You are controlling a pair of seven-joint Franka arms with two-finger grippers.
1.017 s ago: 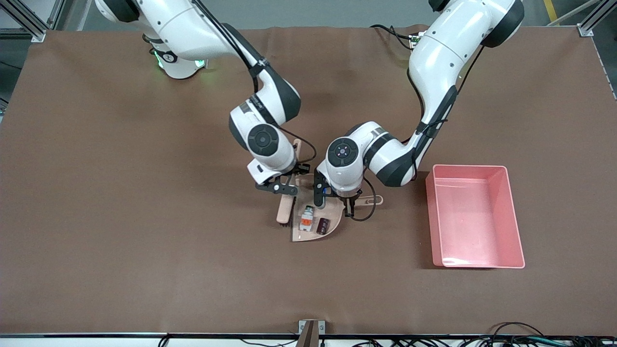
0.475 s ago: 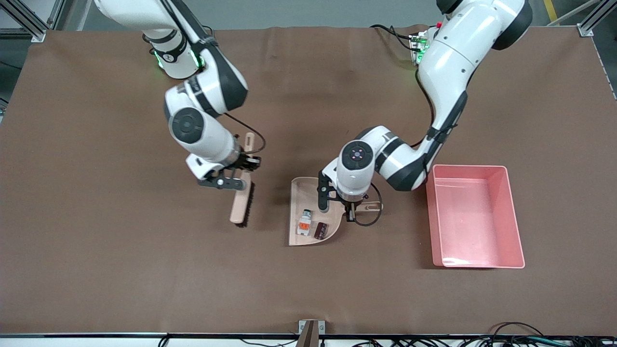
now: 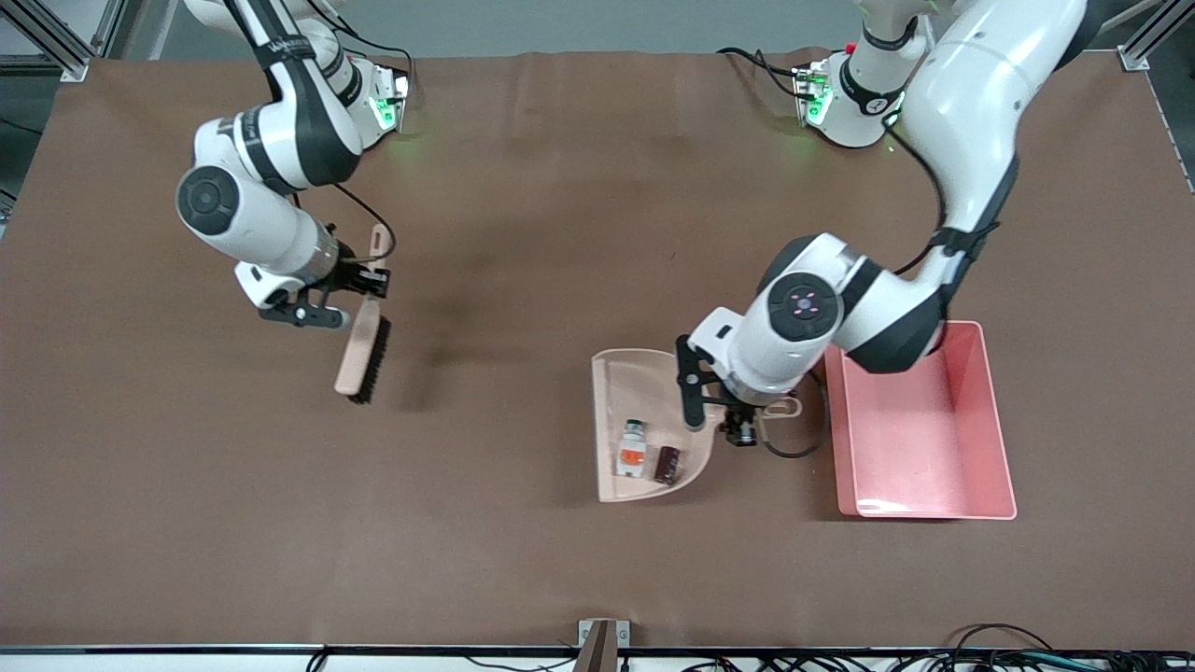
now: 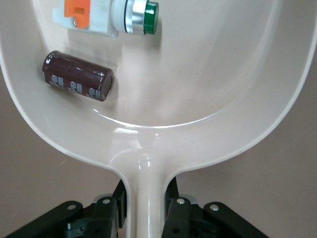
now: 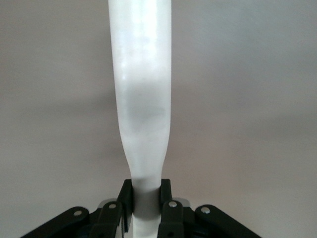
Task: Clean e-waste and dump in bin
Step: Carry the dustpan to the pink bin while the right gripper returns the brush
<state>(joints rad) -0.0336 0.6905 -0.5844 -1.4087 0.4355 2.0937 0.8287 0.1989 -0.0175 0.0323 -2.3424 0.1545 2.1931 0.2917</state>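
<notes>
The beige dustpan (image 3: 635, 383) is beside the pink bin (image 3: 924, 439), on the side toward the right arm's end of the table. In it lie the white-grey block with an orange mark (image 3: 632, 448) and the short black cylinder (image 3: 667, 464). My left gripper (image 3: 739, 422) is shut on the dustpan's handle (image 4: 148, 193). The left wrist view shows the cylinder (image 4: 78, 83) and the block (image 4: 94, 15) in the pan (image 4: 208, 84). My right gripper (image 3: 347, 297) is shut on a brush (image 3: 359, 350), with the handle (image 5: 141, 99) between its fingers, over the table toward the right arm's end.
The bin holds nothing that I can see. Brown cloth covers the table (image 3: 523, 541). The left arm's elbow (image 3: 878, 317) hangs over the bin's edge nearest the bases. Cables (image 3: 990, 644) lie along the table's edge nearest the front camera.
My left gripper has carried the dustpan with both scraps toward the bin. My right gripper has carried the brush away from the dustpan toward the right arm's end.
</notes>
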